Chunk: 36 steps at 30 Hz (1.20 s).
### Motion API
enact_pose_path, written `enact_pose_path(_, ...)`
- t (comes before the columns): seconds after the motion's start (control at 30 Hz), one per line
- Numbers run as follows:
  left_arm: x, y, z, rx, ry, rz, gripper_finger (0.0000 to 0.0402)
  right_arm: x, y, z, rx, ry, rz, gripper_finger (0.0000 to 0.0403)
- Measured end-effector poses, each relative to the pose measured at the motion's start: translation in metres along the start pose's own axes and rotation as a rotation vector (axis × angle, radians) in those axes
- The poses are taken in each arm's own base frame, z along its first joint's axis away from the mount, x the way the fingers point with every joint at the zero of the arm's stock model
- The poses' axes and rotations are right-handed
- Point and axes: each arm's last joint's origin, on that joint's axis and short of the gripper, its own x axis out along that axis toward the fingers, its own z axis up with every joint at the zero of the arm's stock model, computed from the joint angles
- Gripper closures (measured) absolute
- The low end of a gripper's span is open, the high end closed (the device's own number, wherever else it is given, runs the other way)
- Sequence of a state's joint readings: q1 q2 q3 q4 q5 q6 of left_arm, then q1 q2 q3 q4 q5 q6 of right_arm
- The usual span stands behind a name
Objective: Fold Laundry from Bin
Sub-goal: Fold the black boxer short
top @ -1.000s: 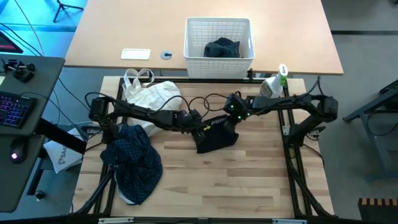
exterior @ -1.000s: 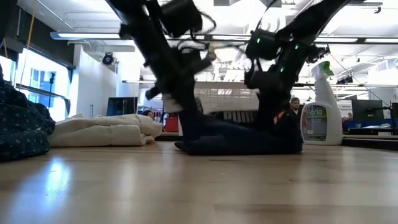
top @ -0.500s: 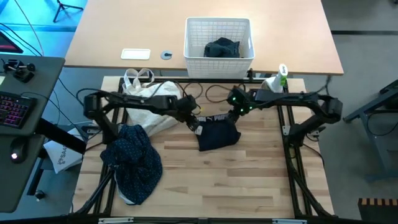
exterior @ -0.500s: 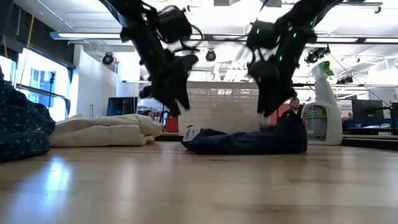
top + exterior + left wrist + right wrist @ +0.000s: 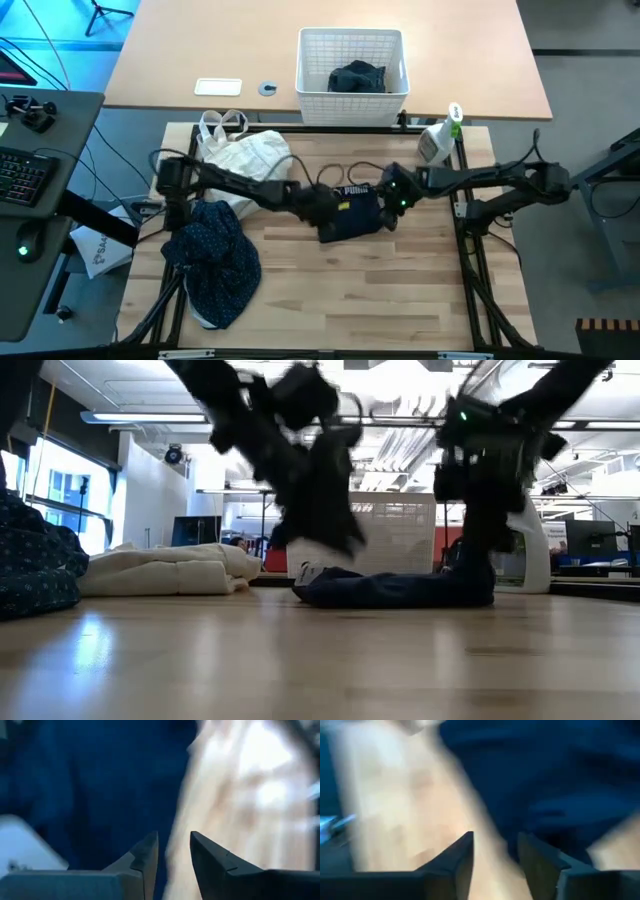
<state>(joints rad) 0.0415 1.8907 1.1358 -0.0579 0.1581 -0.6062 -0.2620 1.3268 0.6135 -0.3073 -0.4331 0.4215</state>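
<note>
Light wood table (image 5: 330, 300), slatted, black frame rails on both sides; second tan tabletop (image 5: 180, 60) butts on at 12 o'clock. Low view looks into a bright lab: ceiling lights, window at 9 o'clock

High view, left to right:
- keyboard (image 5: 22, 178) on a side desk, off the table at 9 o'clock
- dotted navy shirt (image 5: 212, 258) heaped at 8 o'clock
- cream cloth bag (image 5: 240, 160) with loop handles at 10 o'clock, just above the shirt heap
- left claw (image 5: 322, 205) near centre, at the left edge of the dark navy piece (image 5: 355, 215)
- right claw (image 5: 393, 200) at that piece's right edge
- bin (image 5: 352, 62) at 12 o'clock on the tan top, one dark garment (image 5: 357, 77) inside
- spray bottle (image 5: 440, 135) at 1 o'clock

Both arms cross the middle and cover part of the navy piece from above

Wrist views: left claw's fingers (image 5: 145, 855) apart with a narrow gap, nothing between them, navy cloth and wood beyond. Right claw's fingers (image 5: 462, 852) likewise parted, nothing held. Both released

Both the high and low views show the navy piece lying flat on the wood and the bin's lattice behind it; only the high view shows what's in the bin
</note>
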Motion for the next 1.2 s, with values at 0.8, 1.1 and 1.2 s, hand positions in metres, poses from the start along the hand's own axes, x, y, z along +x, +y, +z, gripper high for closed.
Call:
enact_pose_path(0.8,-0.053,-0.003,0.014,-0.039,-0.032,0.061,0.035,-0.03,0.01,0.007,0.237,-0.2,-0.189,0.0294)
enact_pose_path(1.1,-0.008,0.032,0.0,-0.148,0.09,0.179,0.0348,0.017,-0.015,0.003,0.351,-0.106,-0.242,0.0152)
enact_pose_path(1.2,-0.002,0.04,-0.012,-0.161,0.172,0.267,0.0348,0.028,-0.019,0.004,0.347,-0.098,-0.254,0.0143)
